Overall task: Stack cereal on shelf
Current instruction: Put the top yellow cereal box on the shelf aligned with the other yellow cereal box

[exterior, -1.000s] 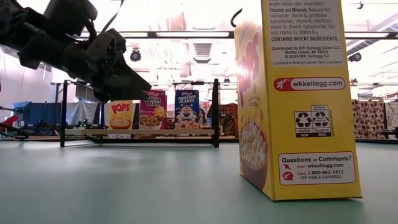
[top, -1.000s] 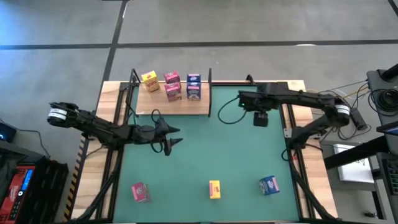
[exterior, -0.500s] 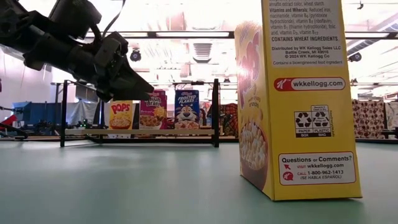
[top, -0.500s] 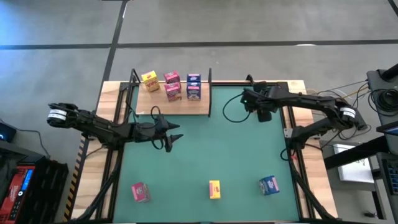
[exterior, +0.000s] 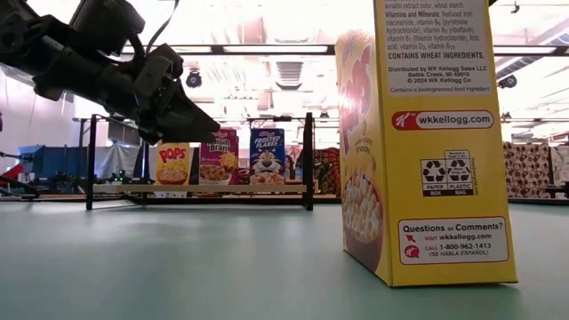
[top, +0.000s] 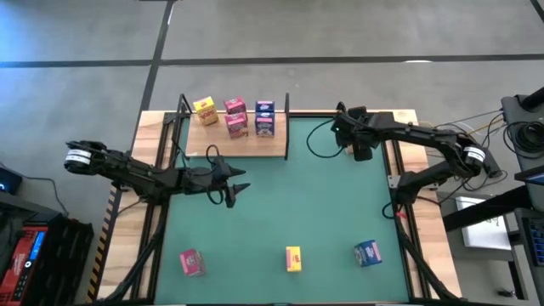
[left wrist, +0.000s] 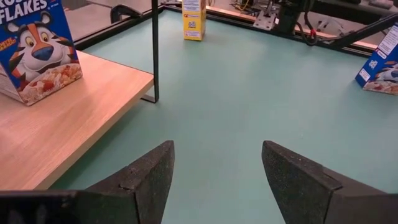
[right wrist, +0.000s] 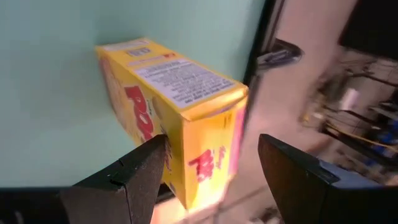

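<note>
The shelf (top: 255,146) is a pale board with black uprights at the mat's far left. A yellow box (top: 204,109), pink boxes (top: 236,116) and blue boxes (top: 265,117) stand on it. Along the near edge, a pink box (top: 192,262), a yellow box (top: 293,258) and a blue box (top: 367,253) stand on the mat. My left gripper (top: 238,189) hovers open just in front of the shelf's near edge (left wrist: 74,118). My right gripper (top: 340,132) is open at the mat's far right. A yellow Pops box (right wrist: 168,93) on the mat shows past its fingers.
The shelf's black upright (left wrist: 155,50) stands close ahead of my left gripper. The yellow box (exterior: 427,142) fills the low view's right side. Black frame struts (top: 406,246) run along both table sides, and a loose cable (top: 319,149) lies beside my right gripper. Bare mat (top: 289,204) lies mid-table.
My right gripper has drawn back from beside the shelf toward the table's right and far edge, and its wrist has turned as it went. My left gripper has stayed open in front of the shelf. No box has moved.
</note>
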`<state>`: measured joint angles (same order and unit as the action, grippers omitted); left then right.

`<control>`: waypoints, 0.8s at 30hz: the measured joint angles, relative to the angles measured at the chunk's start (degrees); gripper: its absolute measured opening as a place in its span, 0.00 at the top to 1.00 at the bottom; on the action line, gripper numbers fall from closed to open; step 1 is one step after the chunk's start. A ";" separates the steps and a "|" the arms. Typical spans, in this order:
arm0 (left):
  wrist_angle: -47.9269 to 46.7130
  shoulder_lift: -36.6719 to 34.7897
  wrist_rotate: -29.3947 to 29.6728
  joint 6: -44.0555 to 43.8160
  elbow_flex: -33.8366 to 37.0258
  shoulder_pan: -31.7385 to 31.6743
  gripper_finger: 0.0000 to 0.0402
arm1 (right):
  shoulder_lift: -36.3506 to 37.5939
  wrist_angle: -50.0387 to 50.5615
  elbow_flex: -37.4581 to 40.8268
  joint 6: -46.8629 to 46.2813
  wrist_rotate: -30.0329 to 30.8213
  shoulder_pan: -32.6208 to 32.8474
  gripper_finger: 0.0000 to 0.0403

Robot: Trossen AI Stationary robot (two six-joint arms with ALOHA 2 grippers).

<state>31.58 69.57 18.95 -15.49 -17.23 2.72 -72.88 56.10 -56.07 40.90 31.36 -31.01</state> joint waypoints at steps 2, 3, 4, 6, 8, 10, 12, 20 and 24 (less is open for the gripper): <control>0.02 0.01 -0.01 0.00 0.00 0.00 0.43 | 0.00 0.05 0.17 -0.39 -3.10 -0.73 0.39; 0.06 0.01 0.00 0.00 0.00 -0.02 0.43 | 0.00 0.07 0.25 -0.39 -4.87 -0.99 0.39; 0.13 0.01 0.01 0.00 0.00 -0.02 0.43 | 0.00 0.10 0.34 -0.38 -6.61 -1.14 0.39; 0.17 0.01 0.01 0.00 0.00 -0.02 0.43 | 0.00 0.13 0.37 -0.37 -9.15 -1.28 0.39; 0.17 0.01 0.01 0.00 0.00 -0.01 0.43 | 0.00 0.11 0.37 -0.39 -9.34 -1.28 0.39; 0.19 0.01 0.01 0.00 0.00 0.00 0.43 | 0.00 0.13 0.37 -0.39 -9.34 -1.28 0.39; 0.19 0.01 0.01 0.00 0.00 -0.02 0.43 | 0.00 0.11 0.37 -0.39 -9.34 -1.28 0.39; 0.19 0.01 0.01 0.00 0.00 -0.02 0.43 | -0.02 0.00 0.59 -4.22 -9.38 -1.28 0.39; 0.19 0.01 0.02 0.01 0.00 -0.15 0.43 | -0.02 -0.02 0.59 -6.77 -9.35 -1.28 0.39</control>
<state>31.77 69.58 18.97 -15.47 -17.23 2.57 -72.90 56.07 -55.48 34.13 22.01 -32.29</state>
